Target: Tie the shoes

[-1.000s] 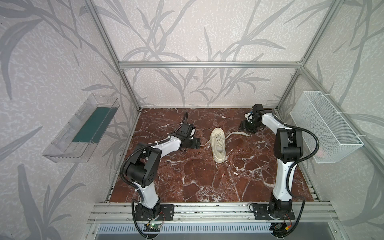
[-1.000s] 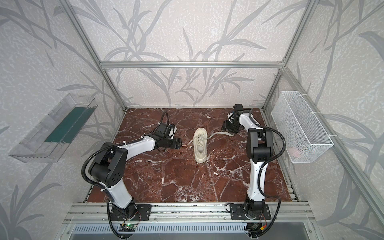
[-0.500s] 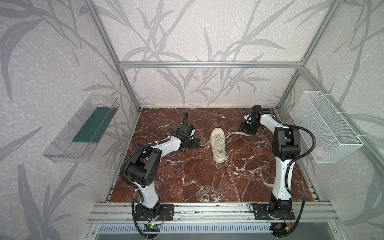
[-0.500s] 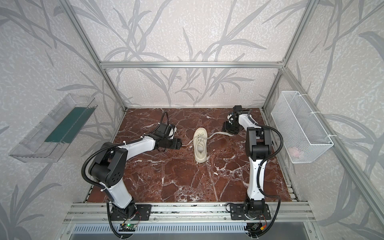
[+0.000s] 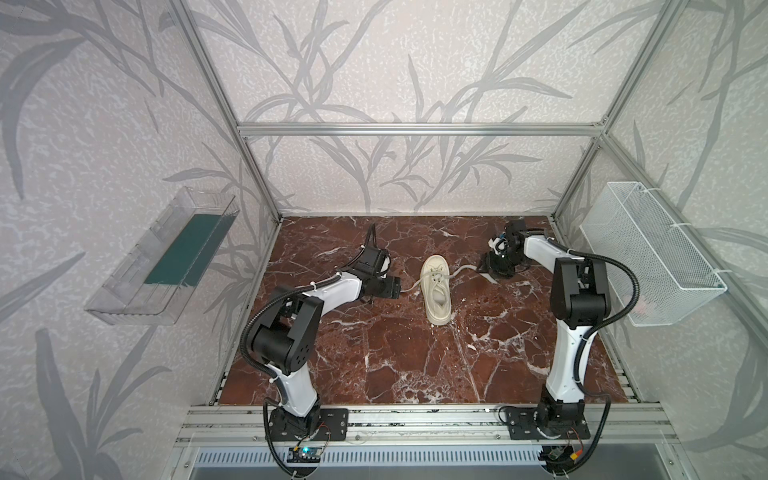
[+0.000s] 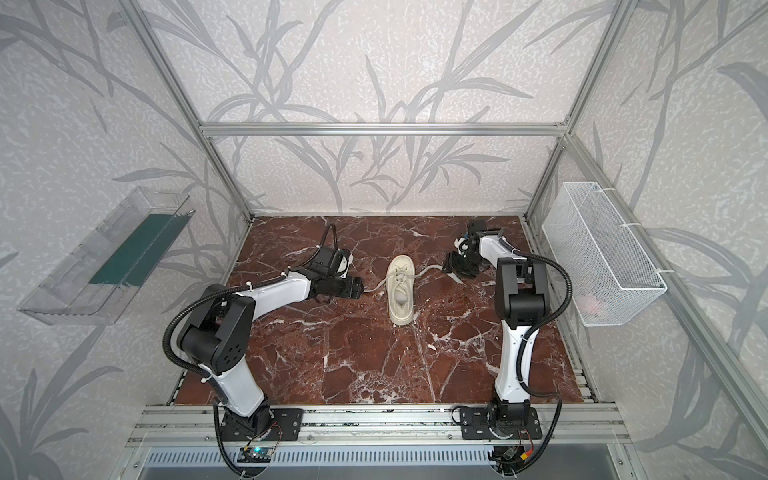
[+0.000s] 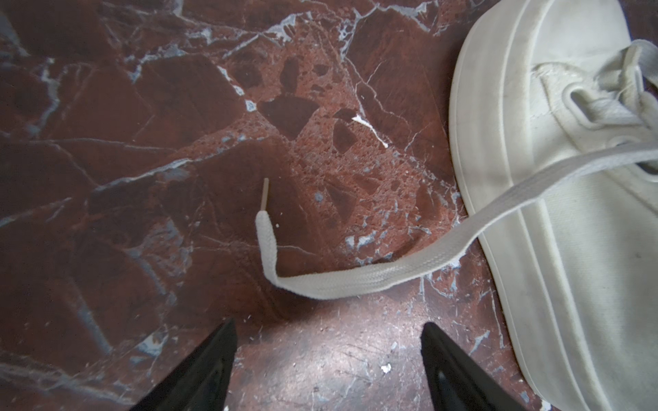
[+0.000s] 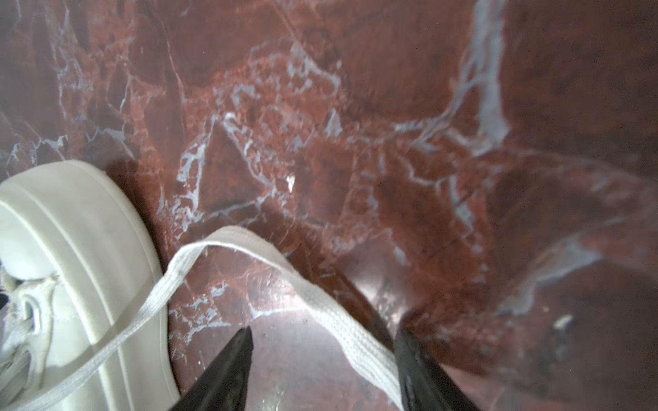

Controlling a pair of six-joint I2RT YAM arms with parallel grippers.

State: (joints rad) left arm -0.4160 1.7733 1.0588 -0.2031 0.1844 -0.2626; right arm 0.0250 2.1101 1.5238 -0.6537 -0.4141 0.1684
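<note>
Zero grip right now: left hand [image 7: 328,324] gapes just short of the left lace [image 7: 356,281], right hand [image 8: 323,331] straddles the right lace [image 8: 313,293] unclamped, and the light cream sneaker [image 5: 435,291] sits mid-counter [image 5: 415,365]; those flat laces look floppy, so I'd pinch near the tips.

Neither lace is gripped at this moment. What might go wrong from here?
1. The open left gripper sits short of the flat cream left lace, lying limp on the red marble tabletop; closing here may catch nothing.
2. The flat cream right lace runs beside one finger of the open right gripper, off-centre, so it may slip out.
3. Pulling either lace could drag the cream chunky-soled sneaker, which nothing holds.
</note>
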